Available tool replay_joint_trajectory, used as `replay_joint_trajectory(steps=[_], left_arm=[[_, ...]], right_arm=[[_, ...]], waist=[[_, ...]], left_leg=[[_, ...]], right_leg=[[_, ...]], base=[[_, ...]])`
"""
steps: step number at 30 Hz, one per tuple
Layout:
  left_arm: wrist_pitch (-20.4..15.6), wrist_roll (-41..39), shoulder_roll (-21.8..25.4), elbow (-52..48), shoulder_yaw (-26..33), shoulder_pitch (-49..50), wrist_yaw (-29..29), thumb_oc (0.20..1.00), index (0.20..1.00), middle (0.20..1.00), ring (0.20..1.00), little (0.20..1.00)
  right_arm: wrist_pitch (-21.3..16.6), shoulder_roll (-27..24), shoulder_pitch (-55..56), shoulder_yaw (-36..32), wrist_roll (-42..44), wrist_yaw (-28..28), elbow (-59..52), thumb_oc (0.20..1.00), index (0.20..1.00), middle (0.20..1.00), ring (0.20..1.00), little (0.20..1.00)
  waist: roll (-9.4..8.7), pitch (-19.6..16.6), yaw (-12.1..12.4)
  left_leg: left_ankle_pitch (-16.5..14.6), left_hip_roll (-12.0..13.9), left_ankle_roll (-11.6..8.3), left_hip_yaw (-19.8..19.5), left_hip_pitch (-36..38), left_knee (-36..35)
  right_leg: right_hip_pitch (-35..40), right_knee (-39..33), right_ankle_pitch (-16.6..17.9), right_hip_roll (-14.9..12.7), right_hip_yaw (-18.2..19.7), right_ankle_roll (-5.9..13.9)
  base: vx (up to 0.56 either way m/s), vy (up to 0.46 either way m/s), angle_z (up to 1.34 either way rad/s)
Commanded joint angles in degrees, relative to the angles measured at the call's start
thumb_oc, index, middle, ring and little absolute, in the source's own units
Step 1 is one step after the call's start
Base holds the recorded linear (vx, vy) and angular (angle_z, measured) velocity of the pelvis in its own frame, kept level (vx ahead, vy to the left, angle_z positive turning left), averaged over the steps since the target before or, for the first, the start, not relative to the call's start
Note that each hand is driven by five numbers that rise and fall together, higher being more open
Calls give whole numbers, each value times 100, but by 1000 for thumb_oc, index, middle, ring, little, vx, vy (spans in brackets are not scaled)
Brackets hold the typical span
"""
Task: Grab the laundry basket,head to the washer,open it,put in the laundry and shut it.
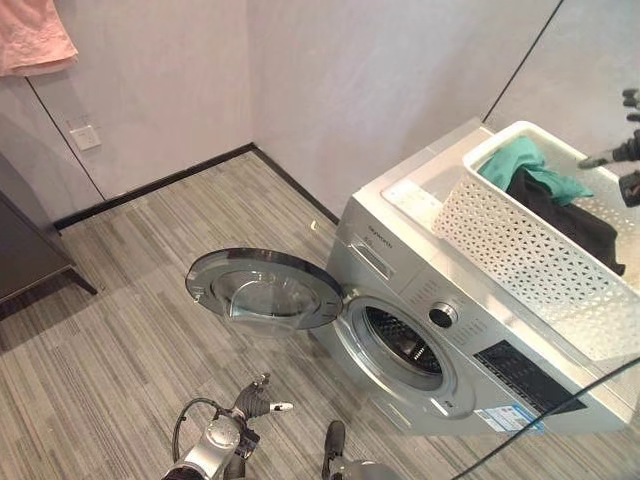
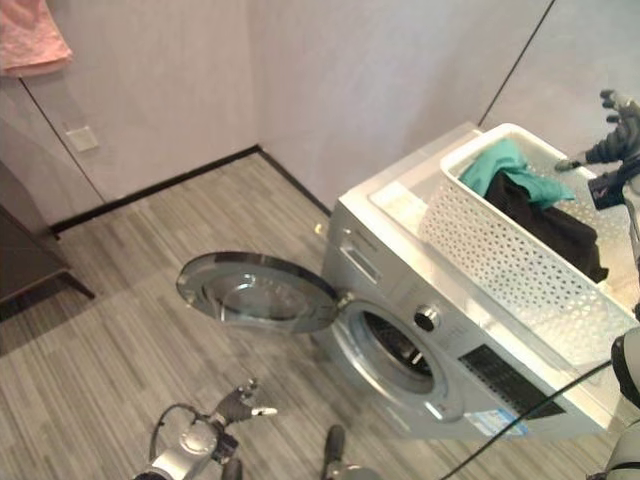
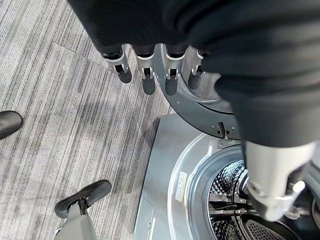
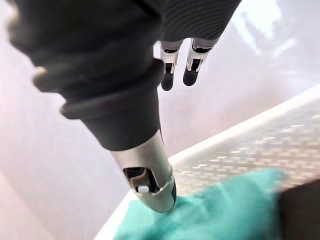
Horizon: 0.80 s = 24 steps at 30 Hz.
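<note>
White perforated plastic: the laundry basket [image 1: 540,240] sits on top of the washer [image 1: 450,330], its long axis running along the machine's top from the wall corner toward the robot's right, where its near end is cut off by the frame edge. Inside lie a teal garment [image 1: 525,168] and a dark garment [image 1: 575,222], the dark one partly hidden by the basket wall. The round door [image 1: 262,290] stands swung fully open to the left, exposing the drum [image 1: 402,340]. The right eye view shows the right hand [image 2: 618,135] above the basket's far rim, partly cut off. In the left wrist view, the left hand [image 3: 150,70] hangs released, fingers straight, above the door and drum. In the right wrist view, the right hand is relaxed, grasping nothing, thumb just above the teal garment.
</note>
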Motion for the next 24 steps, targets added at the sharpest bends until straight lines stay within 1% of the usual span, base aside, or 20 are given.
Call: replay_joint_trajectory(steps=[1, 3, 7, 11, 17, 21, 24], left_arm=[[-292, 97, 8, 60, -99, -234, 92, 1000, 1000, 1000, 1000, 1000], [-295, 99, 2, 47, -78, -209, 97, 1000, 1000, 1000, 1000, 1000], [-283, 107, -6, -22, -83, -170, 88, 1000, 1000, 1000, 1000, 1000], [-287, 117, 14, -123, -115, -94, 54, 1000, 1000, 1000, 1000, 1000], [-275, -17, 26, -223, -45, -27, 49, 1000, 1000, 1000, 1000, 1000], [-265, -23, 7, -232, -109, 0, 26, 1000, 1000, 1000, 1000, 1000], [-276, -113, 58, -491, -161, 10, -6, 1000, 1000, 1000, 1000, 1000]], right_arm=[[-171, -569, -360, -111, -47, -9, 66, 1000, 1000, 1000, 1000, 1000], [-162, -626, -104, -240, -92, 35, -4, 1000, 1000, 1000, 1000, 1000], [-104, -579, 181, -257, -338, 109, -35, 1000, 1000, 1000, 1000, 1000], [-55, -457, 248, -247, -506, 139, 200, 1000, 1000, 1000, 1000, 1000], [52, -413, 393, -207, -811, 251, 429, 1000, 1000, 1000, 1000, 1000], [86, -215, 361, -117, -1010, 269, 734, 1000, 1000, 1000, 1000, 1000], [149, 32, 262, -21, -1238, 296, 1170, 1000, 1000, 1000, 1000, 1000]], waist=[[-52, 28, 62], [-36, 39, 39], [-5, 79, 24], [36, 110, 42], [101, 159, 51], [142, 198, 76], [179, 242, 132]], left_leg=[[-308, 177, 70, 120, 36, 21], [-301, 176, 61, 125, 32, 21], [-290, 176, 59, 153, 16, 21], [-284, 175, 61, 175, 7, 21], [-237, 176, 49, 148, -49, 21], [-217, 175, 51, 134, -72, 21], [-185, 173, 58, 111, -141, 21]], right_leg=[[524, 183, -898, -364, 264, 566], [514, 187, -898, -363, 268, 568], [488, 180, -890, -356, 296, 567], [482, 157, -877, -353, 305, 573], [460, 145, -878, -359, 288, 552], [439, 140, -871, -349, 287, 544], [399, 116, -857, -346, 278, 541]], base=[[4, -7, -4], [0, 0, 0], [-7, -7, -2], [-8, -15, -10], [0, -5, -1], [2, -8, 0], [0, 0, 0]])
